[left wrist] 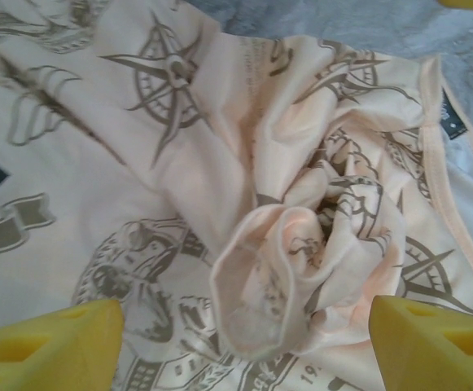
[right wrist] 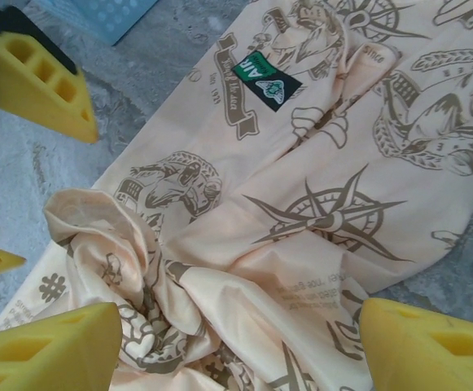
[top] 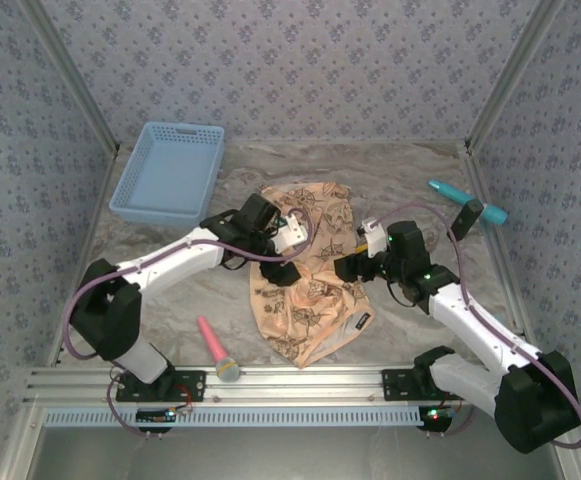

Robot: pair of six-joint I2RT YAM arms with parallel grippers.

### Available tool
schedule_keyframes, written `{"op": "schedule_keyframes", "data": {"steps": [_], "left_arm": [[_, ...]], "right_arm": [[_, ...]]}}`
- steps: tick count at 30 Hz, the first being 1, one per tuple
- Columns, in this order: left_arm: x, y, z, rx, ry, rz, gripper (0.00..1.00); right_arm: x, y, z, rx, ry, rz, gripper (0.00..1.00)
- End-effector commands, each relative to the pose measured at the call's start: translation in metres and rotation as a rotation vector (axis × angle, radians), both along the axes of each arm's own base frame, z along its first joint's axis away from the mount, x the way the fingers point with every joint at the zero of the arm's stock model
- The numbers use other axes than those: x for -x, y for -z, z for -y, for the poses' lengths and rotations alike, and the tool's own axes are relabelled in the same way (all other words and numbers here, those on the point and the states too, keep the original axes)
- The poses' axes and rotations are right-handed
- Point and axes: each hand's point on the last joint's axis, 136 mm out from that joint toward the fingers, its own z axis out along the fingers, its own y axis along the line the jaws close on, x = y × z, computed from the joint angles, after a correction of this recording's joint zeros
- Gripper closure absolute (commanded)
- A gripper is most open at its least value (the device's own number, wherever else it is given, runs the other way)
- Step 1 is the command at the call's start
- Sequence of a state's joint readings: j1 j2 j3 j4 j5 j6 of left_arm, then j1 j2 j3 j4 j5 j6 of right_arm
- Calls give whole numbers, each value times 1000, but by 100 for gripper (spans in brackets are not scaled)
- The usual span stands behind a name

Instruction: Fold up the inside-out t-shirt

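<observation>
The inside-out t-shirt (top: 310, 275) lies crumpled in the middle of the table, peach-tan with dark compass and emblem prints. My left gripper (top: 293, 233) hovers over its upper left part. In the left wrist view the gripper (left wrist: 244, 346) is open, its yellow fingertips (left wrist: 49, 342) wide apart above a bunched sleeve opening (left wrist: 260, 301). My right gripper (top: 368, 240) hangs over the shirt's right edge. It is open (right wrist: 240, 350) in the right wrist view, with rumpled folds of the shirt (right wrist: 317, 204) below and nothing pinched. A green label (right wrist: 266, 79) shows on the cloth.
A blue basket (top: 170, 170) stands at the back left. A pink stick-shaped object (top: 217, 348) lies near the front rail, left of the shirt. A teal object (top: 467, 200) lies at the right by the wall. The left gripper's yellow finger (right wrist: 41, 77) shows in the right wrist view.
</observation>
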State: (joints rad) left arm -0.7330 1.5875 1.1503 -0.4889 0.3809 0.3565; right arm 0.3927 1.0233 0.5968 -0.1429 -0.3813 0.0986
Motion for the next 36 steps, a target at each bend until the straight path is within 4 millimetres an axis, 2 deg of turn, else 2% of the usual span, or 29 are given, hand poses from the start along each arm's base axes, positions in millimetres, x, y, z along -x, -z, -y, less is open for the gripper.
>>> {"op": "schedule_keyframes", "data": {"steps": [1,3,5,6,8,10,13,17,21,25,30,34,36], "left_arm": [[12,-8,16,47,121,-58,22],[11,-5,19,38,128,-90,23],[3,2,20,3,103,-94,32],[0,4,20,-14,93,-92,44],[-7,5,19,-39,78,-91,79],[-5,-2,20,-22,96,-98,100],[1,-19,22,18,131,-80,100],[17,-40,20,103,175,-56,100],[24,-33,11,109,154,-60,100],[25,-29,5,121,123,-72,100],[24,-33,4,157,107,-33,100],[27,-37,3,177,109,-19,100],[30,-38,2,187,115,-17,100]], "right_arm": [[-3,-15,-10,-50,-38,6,22],[-3,-11,-12,-45,-49,-16,21],[-2,-9,-16,-44,-76,-32,23],[-2,-7,-17,-44,-83,-36,24],[-4,-5,-22,-52,-95,-35,25],[-6,-4,-29,-81,-109,-43,28],[-3,-2,-44,-103,-195,-49,29],[3,13,-60,-11,-311,22,28],[1,21,-70,22,-407,112,28],[3,32,-81,57,-521,141,34],[24,34,-104,58,-671,248,36],[20,36,-109,56,-665,281,48],[14,39,-109,58,-654,299,61]]}}
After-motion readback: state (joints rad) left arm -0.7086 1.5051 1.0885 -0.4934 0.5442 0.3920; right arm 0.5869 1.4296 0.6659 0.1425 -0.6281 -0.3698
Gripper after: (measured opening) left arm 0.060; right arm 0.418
